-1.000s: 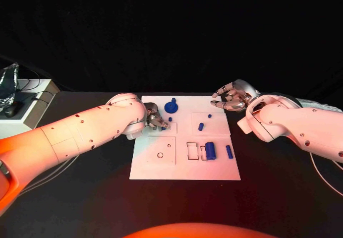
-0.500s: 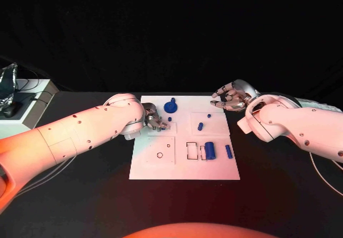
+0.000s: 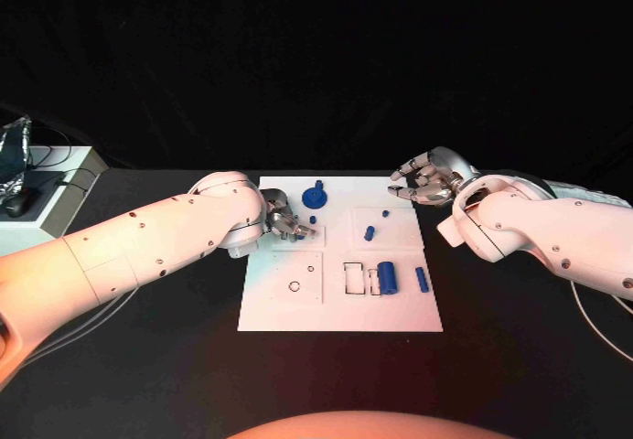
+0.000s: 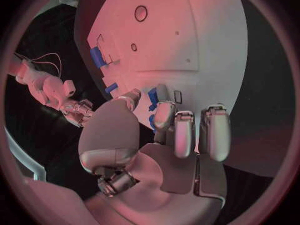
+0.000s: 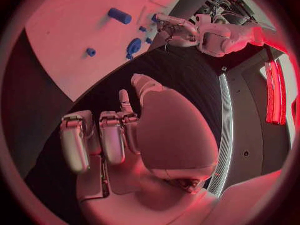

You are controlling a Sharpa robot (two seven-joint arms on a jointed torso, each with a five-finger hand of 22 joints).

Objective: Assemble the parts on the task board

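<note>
Here the left hand pinched a small blue part over the task board's upper left.
The part looked light, rigid and smooth, likely slippery, best held by its sides. Other blue parts, a cylinder among them, lay on the board. The right hand hung empty, fingers loosely apart, over the counter by the board's far right corner.

One white task board, two silver hands, and six visible blue parts on the board.
</note>
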